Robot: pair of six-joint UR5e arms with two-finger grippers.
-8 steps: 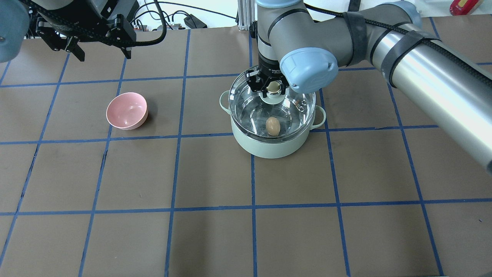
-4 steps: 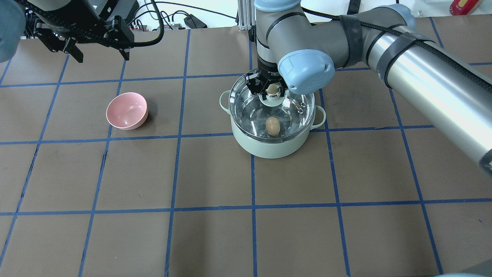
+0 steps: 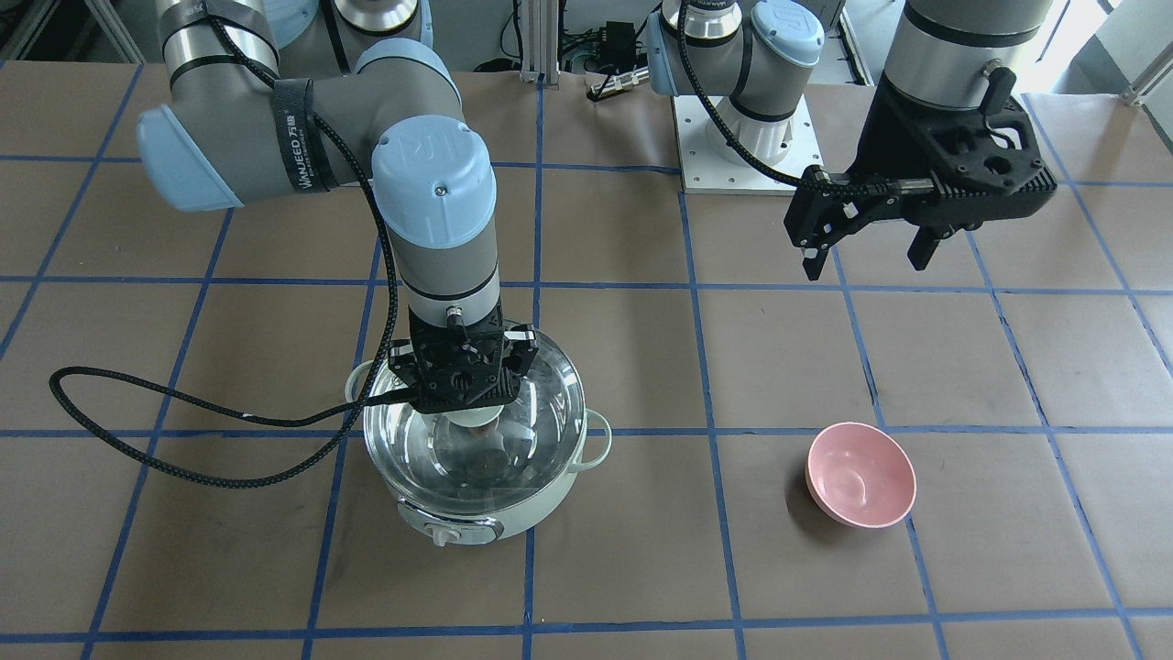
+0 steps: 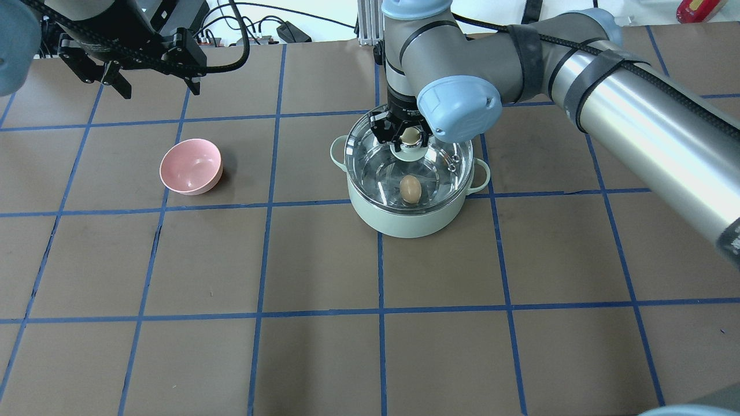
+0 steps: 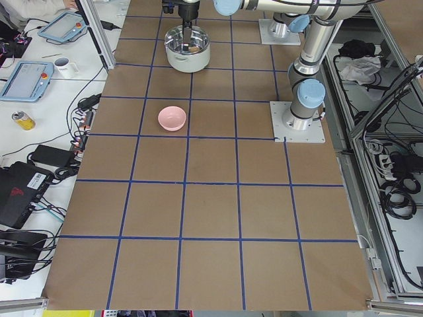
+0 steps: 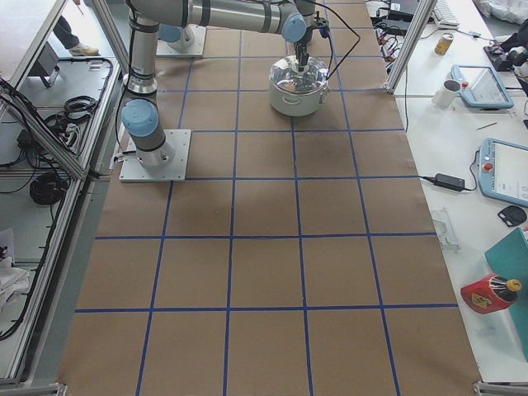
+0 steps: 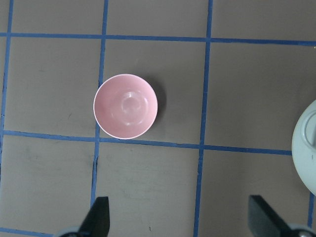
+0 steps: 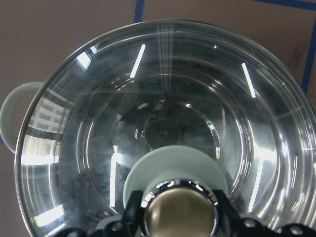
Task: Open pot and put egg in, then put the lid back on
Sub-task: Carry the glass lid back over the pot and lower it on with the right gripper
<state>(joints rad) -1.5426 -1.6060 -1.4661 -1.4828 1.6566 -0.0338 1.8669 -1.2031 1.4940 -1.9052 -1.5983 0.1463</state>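
Note:
The pale mint-green pot stands right of the table's middle, its knob facing the front-facing view. The tan egg lies inside it and shows through the glass. The clear dome lid sits over the pot's opening; I cannot tell whether it rests on the rim. My right gripper is shut on the lid's beige knob, straight above the pot. My left gripper hangs open and empty over the far left of the table.
A pink bowl stands empty left of the pot and shows below the left gripper. The right arm's black cable loops through the air beside the pot. Brown table with blue grid tape.
The right gripper with the lid seems a little lower over the pot. The left gripper has barely moved.

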